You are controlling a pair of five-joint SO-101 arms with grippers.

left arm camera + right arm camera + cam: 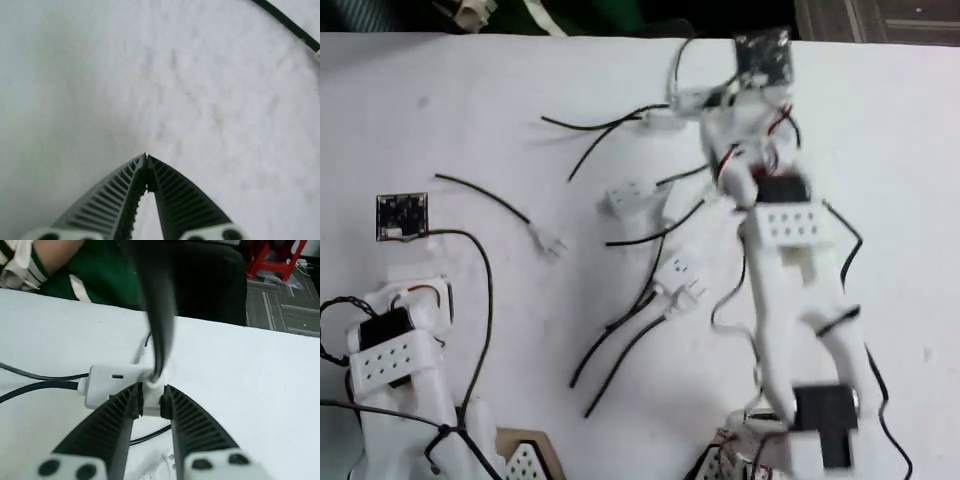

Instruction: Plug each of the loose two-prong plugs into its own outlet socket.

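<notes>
Plugs that can be told apart number two. One plug (151,409) is at the far side of the white table (900,150), pinched by its white body between the fingers of the right gripper (152,388), whose jaws are clamped on it. Its black cord (157,315) rises steeply from it. This plug touches the end of a white socket block (112,385), and two black cords leave that block side by side.

The second plug, a loose plug (549,241), lies alone on the table left of the other pieces with its prongs bare. Its thin cord (480,195) curves away toward the left.

Between the two plugs a lone socket (628,198) rests flat on the table. Nearer the arms' bases is a cluster of white pieces (678,278) that I cannot split into separate parts; two cords run from it toward the near edge.

The right arm (790,300) stretches across the table to the far group. The left arm (390,360) sits at the near left corner, well apart from every plug. The left gripper (146,159) has its jaws closed tip to tip on nothing, over bare table, with one black cable (290,25) passing farther off.
</notes>
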